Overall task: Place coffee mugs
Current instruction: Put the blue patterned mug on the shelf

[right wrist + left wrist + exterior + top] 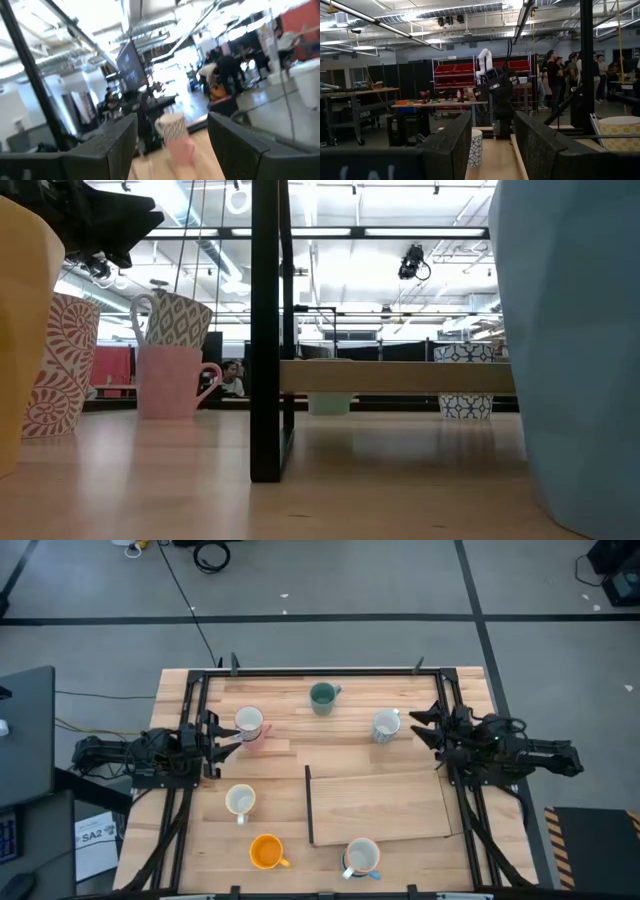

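Observation:
In the high view, mugs stand apart on the wooden table: a dark green mug (323, 697) near the far edge and a blue-patterned white mug (386, 726). A patterned white mug sits on top of a pink mug (251, 730), and toward the near edge are a white mug (240, 801), an orange mug (266, 852) and a pale blue mug (361, 858). My left gripper (226, 738) is open at the table's left, just beside the pink stack. My right gripper (425, 726) is open at the table's right, just beside the blue-patterned mug. The right wrist view shows the pink stack (175, 136) across the table, beyond its fingers.
A raised wooden board (380, 805) on a black frame (266, 330) covers the table's near right part. Black rails run along the table's left, right and far edges. The blue-patterned mug (475, 148) shows ahead of the left fingers. People stand in the room beyond.

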`<control>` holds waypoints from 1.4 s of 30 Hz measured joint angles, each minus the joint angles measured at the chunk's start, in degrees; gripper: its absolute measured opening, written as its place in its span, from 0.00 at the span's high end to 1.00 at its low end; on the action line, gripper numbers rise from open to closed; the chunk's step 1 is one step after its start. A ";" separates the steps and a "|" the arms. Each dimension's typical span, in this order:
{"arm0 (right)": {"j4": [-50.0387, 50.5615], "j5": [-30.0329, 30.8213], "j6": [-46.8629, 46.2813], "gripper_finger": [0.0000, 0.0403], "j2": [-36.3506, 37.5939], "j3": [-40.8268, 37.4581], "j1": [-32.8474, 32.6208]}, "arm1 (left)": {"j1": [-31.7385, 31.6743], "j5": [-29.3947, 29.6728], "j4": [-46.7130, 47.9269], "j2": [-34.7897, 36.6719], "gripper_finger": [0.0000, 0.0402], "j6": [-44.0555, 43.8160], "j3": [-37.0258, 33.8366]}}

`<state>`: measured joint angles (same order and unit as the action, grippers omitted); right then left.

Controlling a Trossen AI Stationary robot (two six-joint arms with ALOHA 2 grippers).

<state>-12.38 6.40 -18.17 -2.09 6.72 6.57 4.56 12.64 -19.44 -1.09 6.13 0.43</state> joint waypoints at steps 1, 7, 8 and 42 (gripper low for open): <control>0.00 0.27 0.50 0.39 -0.95 1.44 0.00 | -0.01 0.00 0.00 0.00 0.61 0.00 0.00; 9.54 3.84 3.57 0.39 -10.72 13.11 0.34 | -0.01 0.02 0.00 -0.01 0.61 0.00 0.00; 12.46 4.64 4.19 0.39 -13.03 15.46 0.70 | -0.01 0.02 0.00 0.00 0.61 0.00 -0.01; 63.16 -9.76 39.34 0.39 -77.53 57.94 25.70 | -0.01 0.04 0.05 -0.01 0.61 -0.01 0.00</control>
<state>50.78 -3.36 21.17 -79.62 64.66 32.27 4.56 12.69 -19.39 -1.10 6.12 0.43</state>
